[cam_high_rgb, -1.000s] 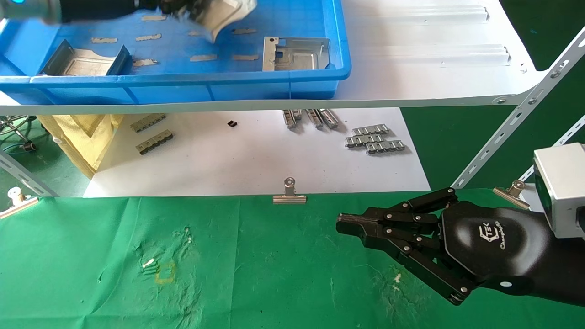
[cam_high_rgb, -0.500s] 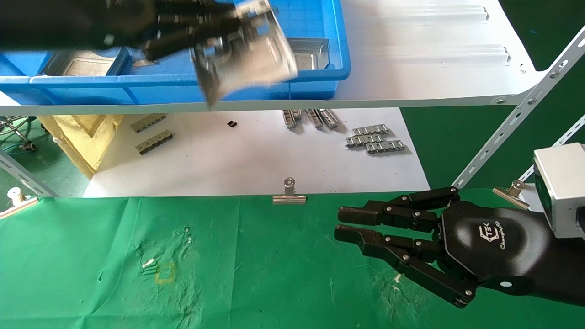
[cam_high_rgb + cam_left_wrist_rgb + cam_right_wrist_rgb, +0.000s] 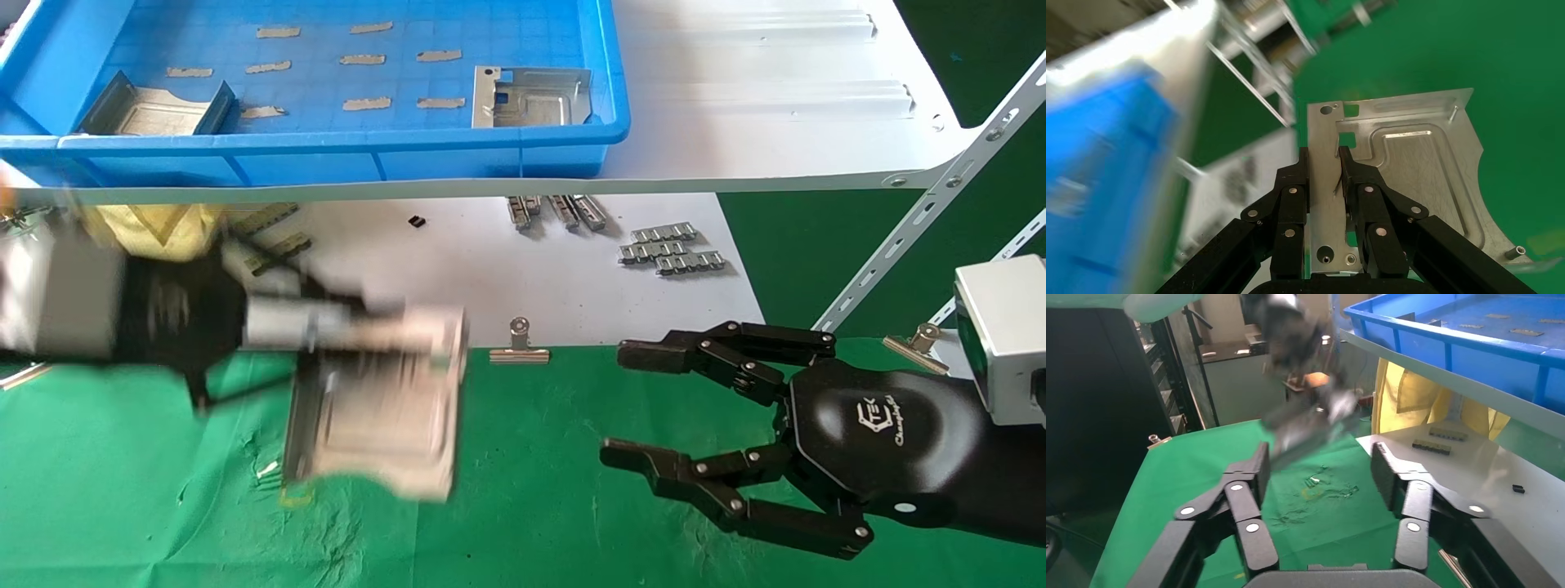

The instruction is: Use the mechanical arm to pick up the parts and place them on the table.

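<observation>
Left claw (image 3: pixel 1324 168) pinches stamped plate (image 3: pixel 1407 171) by its flat edge above green bench (image 3: pixel 531 490) | stiff, light, slick: you keep it level | right claw (image 3: pixel 645 408) spread wide, empty

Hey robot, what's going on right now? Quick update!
Left hand shut on a metal part, carrying it above the green table. Right hand open, hovering over the table. Two parts remain in the blue tray. Nothing in the way.

Brushed, dull silver sheet-metal part (image 3: pixel 1407 177) over wrinkled matt green cloth table (image 3: pixel 531 506). Behind the table, a smooth glossy blue plastic tray (image 3: pixel 343 155) on a white board (image 3: pixel 776 122).
</observation>
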